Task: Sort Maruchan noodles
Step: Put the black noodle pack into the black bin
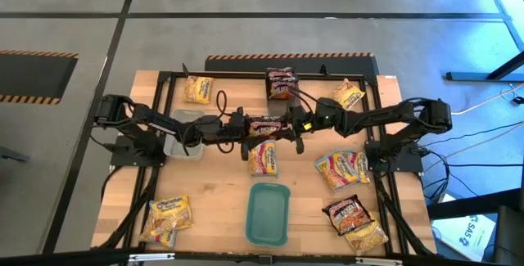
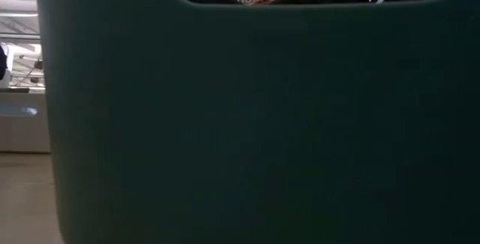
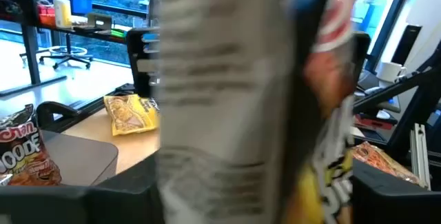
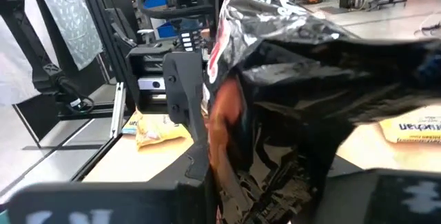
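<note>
A dark brown-red plastic noodle packet (image 1: pixel 266 125) is held up in the air above the middle of the wooden bench (image 1: pixel 221 192), directly beyond the teal rectangular plastic tray (image 1: pixel 268 214). The packet is reached from both sides. The right end effector (image 1: pixel 296 123) is clamped on its right edge, with crumpled dark film seen bunched between the fingers in the right wrist view. The left end effector (image 1: pixel 243 126) is placed at the packet's left edge; its fingers stand apart around the film, and whether they press on it cannot be told.

A pale packet with red-yellow print (image 1: pixel 263 158) lies flat between the raised packet and the tray. A clear grey plastic tub (image 1: pixel 183 134) sits left of the raised packet, under the left arm. Other packets are scattered around the tray: yellow ones (image 1: pixel 167 217) to its left and mixed ones (image 1: pixel 350 214) to its right.
</note>
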Action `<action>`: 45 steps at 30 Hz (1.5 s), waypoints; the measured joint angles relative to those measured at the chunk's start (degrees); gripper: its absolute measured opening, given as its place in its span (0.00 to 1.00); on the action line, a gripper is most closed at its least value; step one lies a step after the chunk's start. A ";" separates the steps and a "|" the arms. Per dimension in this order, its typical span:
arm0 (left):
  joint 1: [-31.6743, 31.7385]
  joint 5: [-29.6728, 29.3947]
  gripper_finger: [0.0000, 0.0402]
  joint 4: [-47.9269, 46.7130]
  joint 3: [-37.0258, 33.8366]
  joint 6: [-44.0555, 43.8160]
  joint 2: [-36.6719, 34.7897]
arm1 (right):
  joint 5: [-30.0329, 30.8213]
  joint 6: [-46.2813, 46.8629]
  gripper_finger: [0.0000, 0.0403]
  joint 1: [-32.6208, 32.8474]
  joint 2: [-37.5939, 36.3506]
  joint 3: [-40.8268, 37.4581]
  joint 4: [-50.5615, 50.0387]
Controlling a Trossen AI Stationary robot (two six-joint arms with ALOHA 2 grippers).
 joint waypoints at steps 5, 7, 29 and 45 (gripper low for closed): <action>0.00 0.20 0.45 -0.04 0.00 0.48 0.00 | 0.47 3.78 0.30 -0.03 0.28 0.02 0.29; 0.00 0.17 0.41 -0.18 0.00 0.49 0.00 | 1.11 3.78 0.34 -0.16 0.28 0.02 0.13; -0.22 1.51 0.36 -15.42 -0.02 0.51 -0.85 | 12.68 -6.88 0.64 -2.78 -27.15 0.07 -45.64; -0.46 1.48 0.36 -18.95 -0.03 0.49 -0.85 | 3.33 -2.45 0.64 -2.72 -7.21 13.67 -37.33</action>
